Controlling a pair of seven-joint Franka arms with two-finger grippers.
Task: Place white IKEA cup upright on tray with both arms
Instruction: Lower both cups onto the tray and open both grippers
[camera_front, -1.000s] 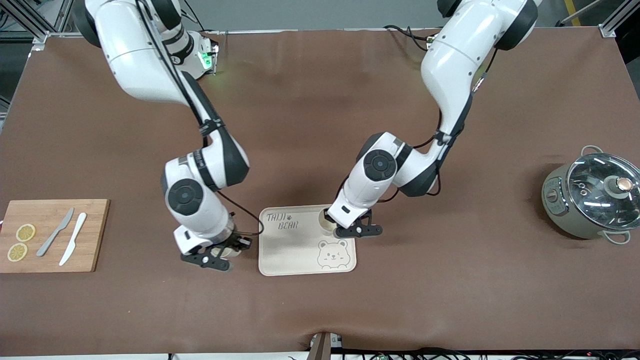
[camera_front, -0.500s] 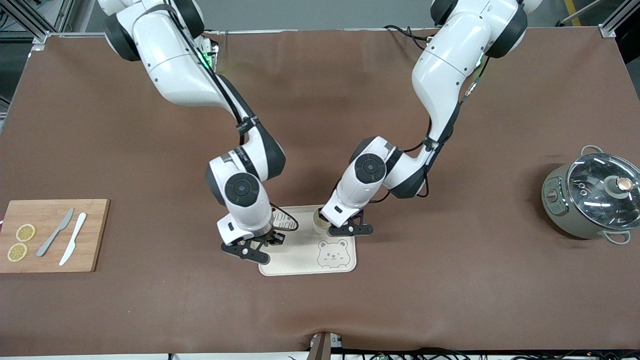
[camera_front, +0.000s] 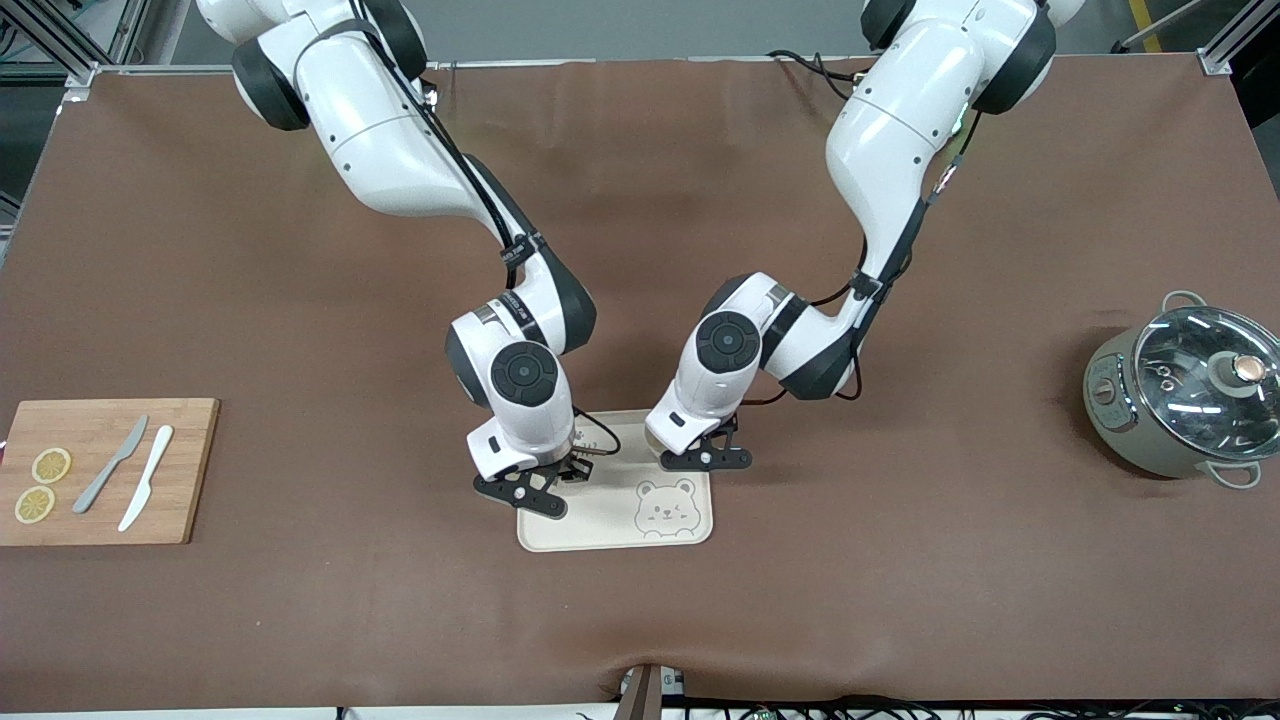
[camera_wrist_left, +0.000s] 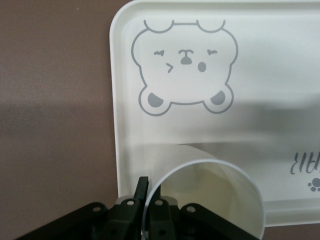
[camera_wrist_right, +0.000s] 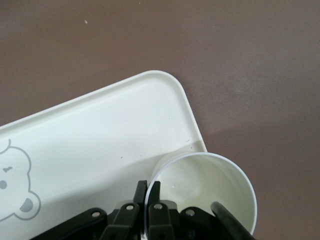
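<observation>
The cream tray (camera_front: 600, 525) with the bear drawing lies on the brown table near the front camera. My left gripper (camera_wrist_left: 148, 182) is shut on the rim of an upright white cup (camera_wrist_left: 205, 200), over the tray's corner beside the bear face; the tray also shows in the left wrist view (camera_wrist_left: 280, 75). In the front view this gripper (camera_front: 690, 450) is at the tray's end toward the left arm. My right gripper (camera_wrist_right: 148, 187) is shut on the rim of a second white cup (camera_wrist_right: 205, 195), over the rounded corner of the tray (camera_wrist_right: 100, 135). In the front view it (camera_front: 555, 480) is at the tray's other end.
A wooden cutting board (camera_front: 185, 470) with two knives and two lemon slices lies at the right arm's end of the table. A grey pot with a glass lid (camera_front: 1180, 400) stands at the left arm's end.
My right arm has carried its cup from the table beside the tray to over the tray's corner. My left gripper has shifted slightly with its cup and stays at the tray's edge.
</observation>
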